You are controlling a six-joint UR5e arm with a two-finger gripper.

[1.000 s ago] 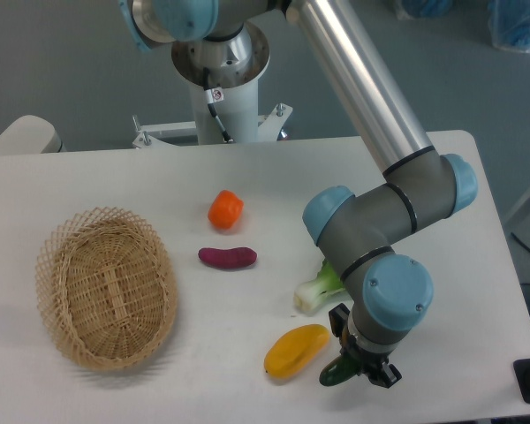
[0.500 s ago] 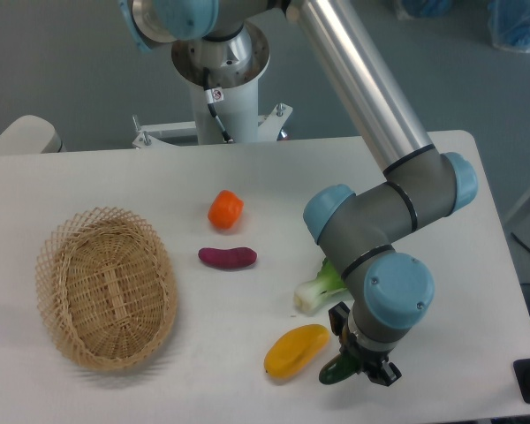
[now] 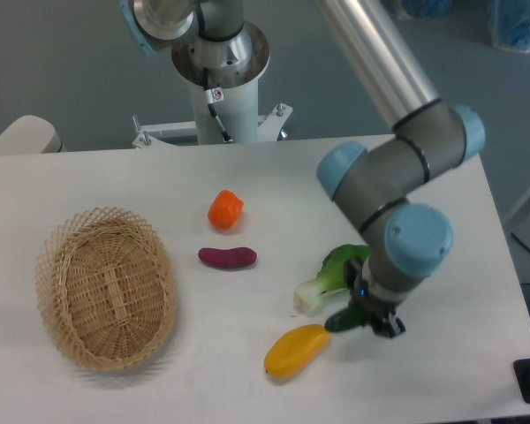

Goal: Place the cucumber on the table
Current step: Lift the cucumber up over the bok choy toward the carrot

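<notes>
Your landmark is the bok choy (image 3: pixel 325 281), lying near the middle-right of the table (image 3: pixel 159 177), white stalk end pointing down-left. Just below its stalk end sits one yellow vegetable (image 3: pixel 296 350). To its left lies one purple vegetable (image 3: pixel 228 257), and above that one orange vegetable (image 3: pixel 224 209). Far left of the bok choy is one wicker basket (image 3: pixel 106 286), nothing visible inside it.

You see the gripper (image 3: pixel 368 319) just right of and below the bok choy, under the arm's blue-capped wrist (image 3: pixel 415 250). The wrist covers most of it, and the bok choy's leaves reach up against the arm.

The cucumber (image 3: pixel 342 320): only a short, dark green, glossy end shows, poking out left of the gripper, between the bok choy stalk and the yellow vegetable. The black fingers appear clamped around it. It is held clear of the table.

Count: one cucumber, one bok choy, one yellow, one purple, one orange, one basket.
</notes>
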